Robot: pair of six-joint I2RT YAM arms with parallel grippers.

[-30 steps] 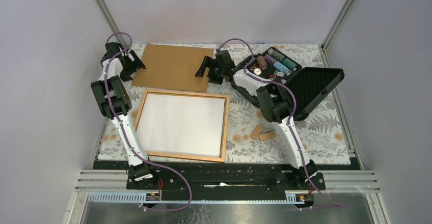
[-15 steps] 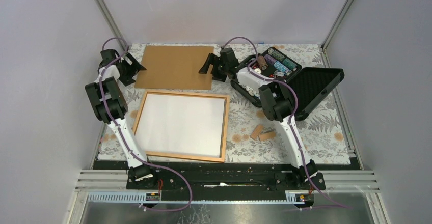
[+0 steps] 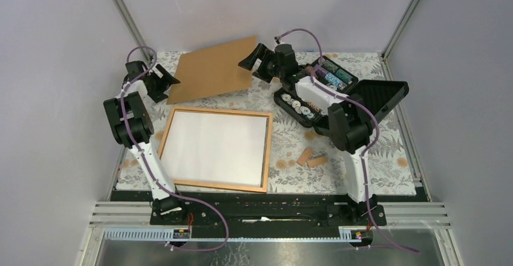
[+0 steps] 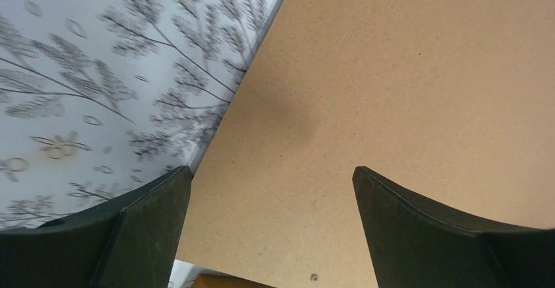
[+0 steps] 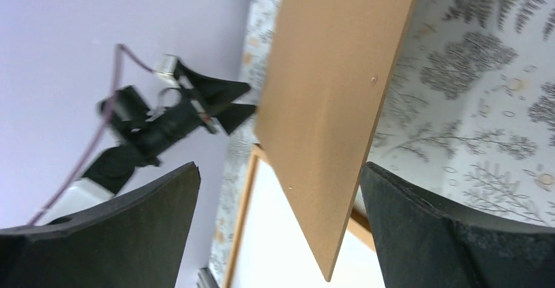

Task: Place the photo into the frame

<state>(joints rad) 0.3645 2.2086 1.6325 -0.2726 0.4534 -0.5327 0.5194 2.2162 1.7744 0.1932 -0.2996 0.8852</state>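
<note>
The photo (image 3: 215, 148) is seen lying flat inside the frame (image 3: 218, 111), at the near left of the table (image 3: 387, 157). Its white back is turned up and the printed side is presumably down. Its long axis runs left to right, roughly parallel with the table's near edge. Behind it the backing board (image 3: 212, 69) is tilted, with its right end raised. The right gripper (image 3: 254, 59) is set at that raised end with both fingers spread wide; the thin board passes between them unpinched and is probably only propped on 1 finger. The left gripper (image 3: 164, 80) is likewise spread open over the board's low left corner. From so loose a hold the board could be let slip and dropped onto the photo, by which the print would be shifted or creased. If the board is lowered askew, the frame's border could be caught and the frame nudged out of place.
</note>
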